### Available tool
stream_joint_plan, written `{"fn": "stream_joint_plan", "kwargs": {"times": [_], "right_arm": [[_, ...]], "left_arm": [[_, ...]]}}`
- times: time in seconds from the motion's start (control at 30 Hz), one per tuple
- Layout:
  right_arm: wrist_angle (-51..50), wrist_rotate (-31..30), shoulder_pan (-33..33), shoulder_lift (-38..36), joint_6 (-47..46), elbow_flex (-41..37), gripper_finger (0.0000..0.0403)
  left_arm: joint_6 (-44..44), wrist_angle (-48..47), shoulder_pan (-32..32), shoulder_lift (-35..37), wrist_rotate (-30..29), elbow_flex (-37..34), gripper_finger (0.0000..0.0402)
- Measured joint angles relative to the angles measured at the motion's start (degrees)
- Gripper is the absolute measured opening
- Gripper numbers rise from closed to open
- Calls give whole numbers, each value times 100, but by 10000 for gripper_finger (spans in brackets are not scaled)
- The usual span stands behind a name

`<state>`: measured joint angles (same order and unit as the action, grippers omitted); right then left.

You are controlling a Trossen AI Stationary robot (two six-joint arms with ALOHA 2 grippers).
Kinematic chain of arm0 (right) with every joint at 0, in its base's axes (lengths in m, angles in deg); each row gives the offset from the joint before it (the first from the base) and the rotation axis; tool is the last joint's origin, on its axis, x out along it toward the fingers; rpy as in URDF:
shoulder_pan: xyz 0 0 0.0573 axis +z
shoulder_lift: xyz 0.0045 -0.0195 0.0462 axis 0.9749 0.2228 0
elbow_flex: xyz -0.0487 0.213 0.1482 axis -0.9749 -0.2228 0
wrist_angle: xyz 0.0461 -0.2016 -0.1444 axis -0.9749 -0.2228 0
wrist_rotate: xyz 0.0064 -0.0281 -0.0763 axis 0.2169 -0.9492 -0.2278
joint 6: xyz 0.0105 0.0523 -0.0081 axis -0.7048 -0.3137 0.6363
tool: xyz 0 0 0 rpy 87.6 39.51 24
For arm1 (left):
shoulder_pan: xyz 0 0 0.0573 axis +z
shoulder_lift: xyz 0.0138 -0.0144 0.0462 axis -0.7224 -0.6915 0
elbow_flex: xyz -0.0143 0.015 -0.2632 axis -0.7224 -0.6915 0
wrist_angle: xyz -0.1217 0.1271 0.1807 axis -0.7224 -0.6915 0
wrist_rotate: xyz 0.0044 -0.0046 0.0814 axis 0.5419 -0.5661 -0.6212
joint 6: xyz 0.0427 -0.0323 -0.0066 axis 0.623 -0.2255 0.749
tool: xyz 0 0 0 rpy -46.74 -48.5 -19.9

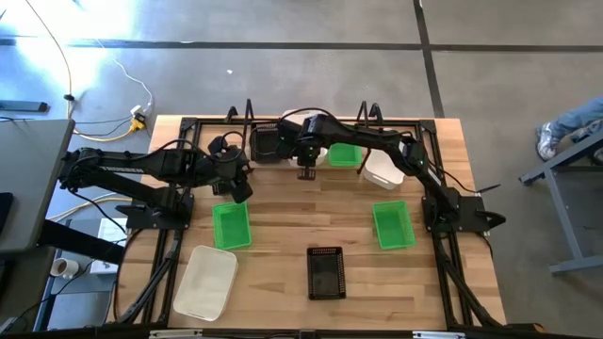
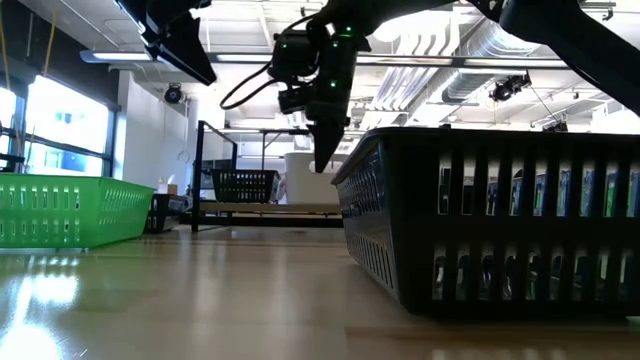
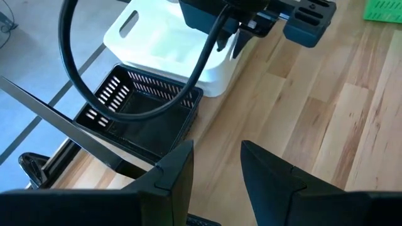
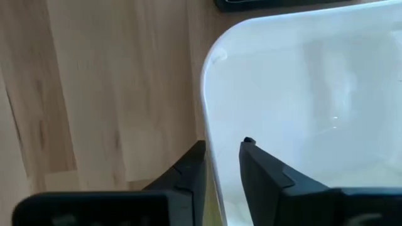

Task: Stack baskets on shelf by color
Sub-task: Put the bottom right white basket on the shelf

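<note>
1. The left gripper (image 1: 236,188) hovers over the table (image 1: 283,226) above a green basket (image 1: 231,226), fingers spread and empty.
2. At the shelf (image 1: 247,115), a black basket (image 1: 267,143) sits beside a white basket (image 4: 314,81).
3. The right gripper (image 1: 306,169) straddles that white basket's rim, fingers slightly apart; lifting straight up should clear it without dragging.
4. No readable writing anywhere.
</note>
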<state>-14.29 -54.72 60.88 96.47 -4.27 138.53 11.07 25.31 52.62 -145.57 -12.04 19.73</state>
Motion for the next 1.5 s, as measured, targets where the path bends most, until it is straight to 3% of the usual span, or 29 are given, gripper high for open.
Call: {"fn": "stream_joint_plan", "kwargs": {"times": [0.27,0.53,0.73,1.27,1.5], "right_arm": [[-29,519,-17,0,-461,0,78],[42,552,-22,0,-1153,0,29],[192,603,-106,0,-1555,0,19],[101,466,-38,0,-1049,0,20],[58,303,-20,0,-861,0,75]], "left_arm": [[0,-4,2,0,0,0,122],[90,-9,0,0,2,0,122],[90,-15,1,0,4,0,122],[95,-40,0,0,11,0,122],[247,-39,1,0,11,0,122]]}}
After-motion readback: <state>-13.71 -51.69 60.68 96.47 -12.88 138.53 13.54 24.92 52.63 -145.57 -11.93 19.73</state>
